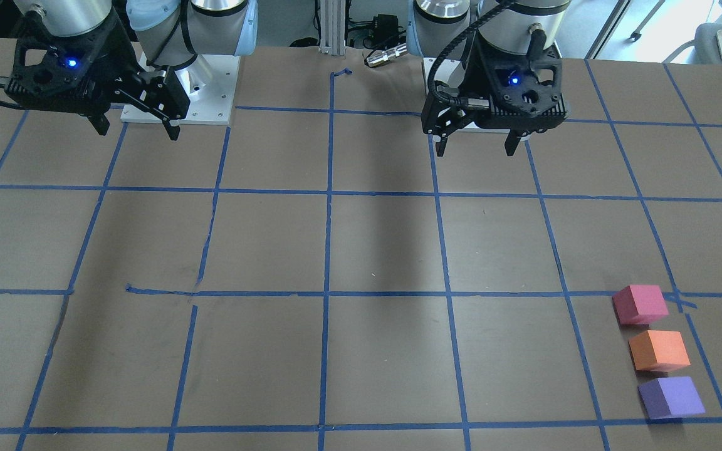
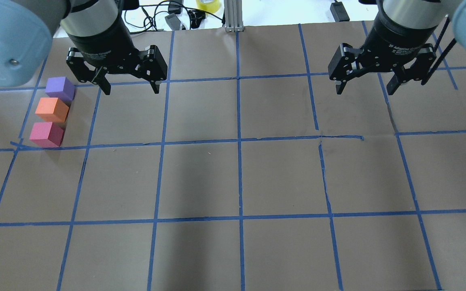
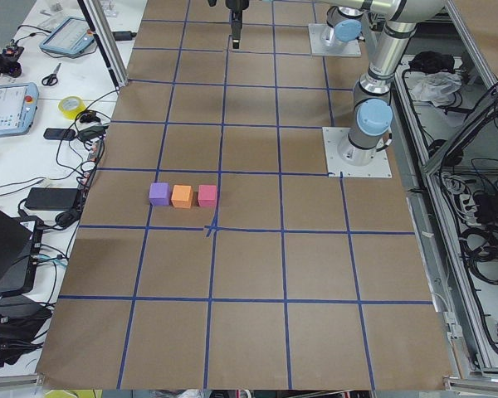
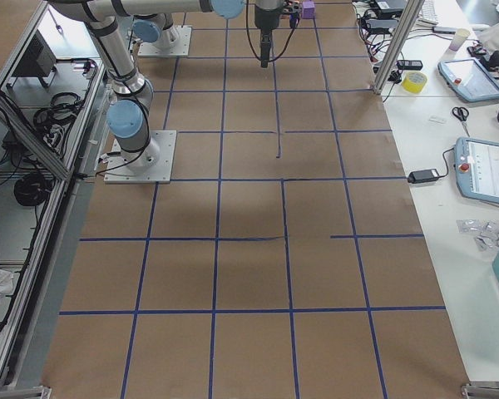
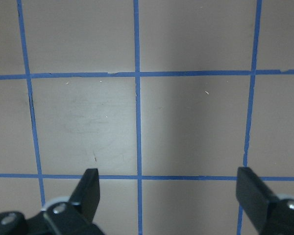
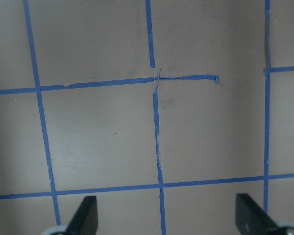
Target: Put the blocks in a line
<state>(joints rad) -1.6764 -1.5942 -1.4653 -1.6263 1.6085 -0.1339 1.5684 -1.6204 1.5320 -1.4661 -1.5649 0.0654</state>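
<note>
Purple matte foam cube [image 2: 60, 89], orange foam cube [image 2: 51, 109] and pinkish-red foam cube [image 2: 46, 134] sit in a close row on the taped brown bench [image 2: 237, 182], at the robot's left. The left pincer [image 2: 131, 89] and right pincer [image 2: 364, 91] hang spread apart and empty. A low sweep by the left one could skew the row.

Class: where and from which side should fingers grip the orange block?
Take the orange block from above, fingers on its two free side faces, across the row; the purple block and pink block crowd its other two sides.
</note>
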